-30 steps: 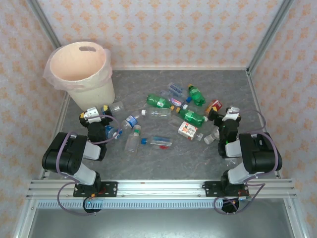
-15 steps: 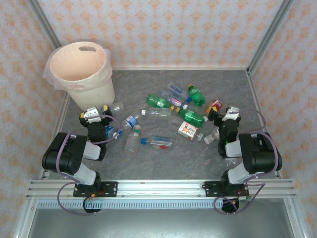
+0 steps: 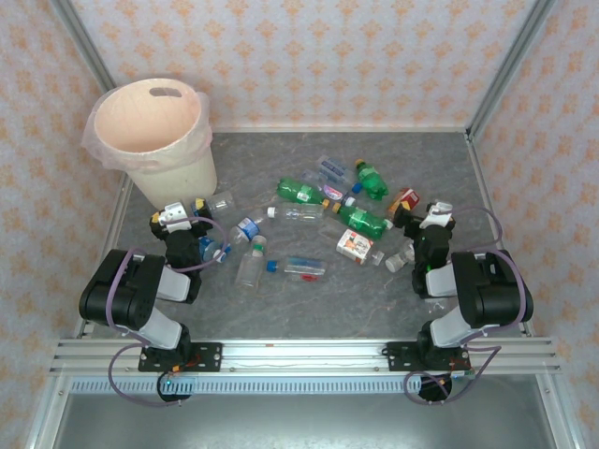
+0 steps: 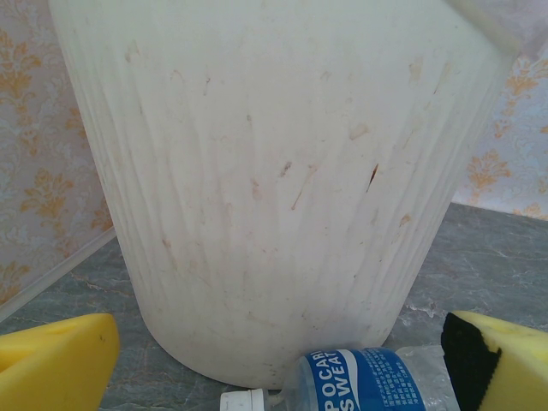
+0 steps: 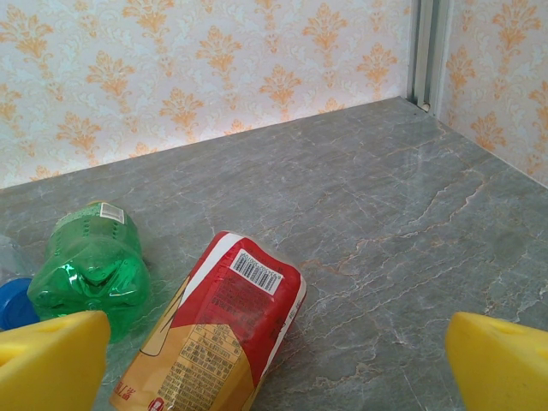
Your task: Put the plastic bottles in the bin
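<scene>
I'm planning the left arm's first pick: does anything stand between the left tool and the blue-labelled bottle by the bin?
Nothing visible does. The blue-labelled bottle lies on the table just ahead of the open left tool, nearer one yellow finger, with the bin standing right behind it.

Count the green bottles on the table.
3 green bottles: one leftmost, one farthest back, one nearer, toward the right. More may be hidden.

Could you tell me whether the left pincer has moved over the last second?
No. The left pincer sits at the same spot just below the bin, open.
</scene>
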Available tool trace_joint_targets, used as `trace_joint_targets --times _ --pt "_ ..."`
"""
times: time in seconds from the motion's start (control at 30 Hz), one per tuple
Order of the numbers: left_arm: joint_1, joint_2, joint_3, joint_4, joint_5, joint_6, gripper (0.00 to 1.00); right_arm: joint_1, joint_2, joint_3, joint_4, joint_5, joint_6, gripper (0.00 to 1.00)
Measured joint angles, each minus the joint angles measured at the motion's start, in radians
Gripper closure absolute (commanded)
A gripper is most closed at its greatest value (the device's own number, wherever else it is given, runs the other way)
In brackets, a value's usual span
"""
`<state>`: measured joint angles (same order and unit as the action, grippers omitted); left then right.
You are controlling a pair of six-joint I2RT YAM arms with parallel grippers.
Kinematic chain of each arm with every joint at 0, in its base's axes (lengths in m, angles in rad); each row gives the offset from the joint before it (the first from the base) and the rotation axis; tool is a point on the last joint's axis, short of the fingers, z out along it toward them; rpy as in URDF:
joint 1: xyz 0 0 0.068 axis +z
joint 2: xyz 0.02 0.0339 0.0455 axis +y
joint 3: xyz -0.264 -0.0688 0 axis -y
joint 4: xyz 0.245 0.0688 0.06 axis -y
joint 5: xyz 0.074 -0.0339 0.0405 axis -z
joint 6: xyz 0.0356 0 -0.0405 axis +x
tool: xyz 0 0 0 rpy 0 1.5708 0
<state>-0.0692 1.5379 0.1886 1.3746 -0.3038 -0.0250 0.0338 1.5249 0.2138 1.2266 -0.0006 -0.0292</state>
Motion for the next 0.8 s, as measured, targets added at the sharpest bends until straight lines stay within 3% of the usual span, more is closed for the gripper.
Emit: trace_joint_targets --times 0.3,0.43,0.53,0.67,0.8 --pt "0.007 -0.005 0.000 -0.005 0.001 -0.001 0.00 0.000 0.000 0.000 0.000 0.001 0.001 0.00" --pt "0.006 -0.106 0.002 -0.094 -0.023 -0.007 0.00 0.000 -0.035 -0.003 -0.016 0.008 0.001 0.00" --pt "0.006 -0.249 0.032 -0.238 -0.091 -0.054 0.00 0.002 -0.153 0.002 -0.110 0.025 0.013 0.00" --pt "0.007 -0.447 0.150 -0.567 -0.193 -0.272 0.00 0.003 -0.311 0.061 -0.283 0.079 0.106 0.00" --pt "0.006 -0.595 0.224 -0.819 -0.191 -0.475 0.00 0.003 -0.431 0.129 -0.443 0.105 0.259 0.00"
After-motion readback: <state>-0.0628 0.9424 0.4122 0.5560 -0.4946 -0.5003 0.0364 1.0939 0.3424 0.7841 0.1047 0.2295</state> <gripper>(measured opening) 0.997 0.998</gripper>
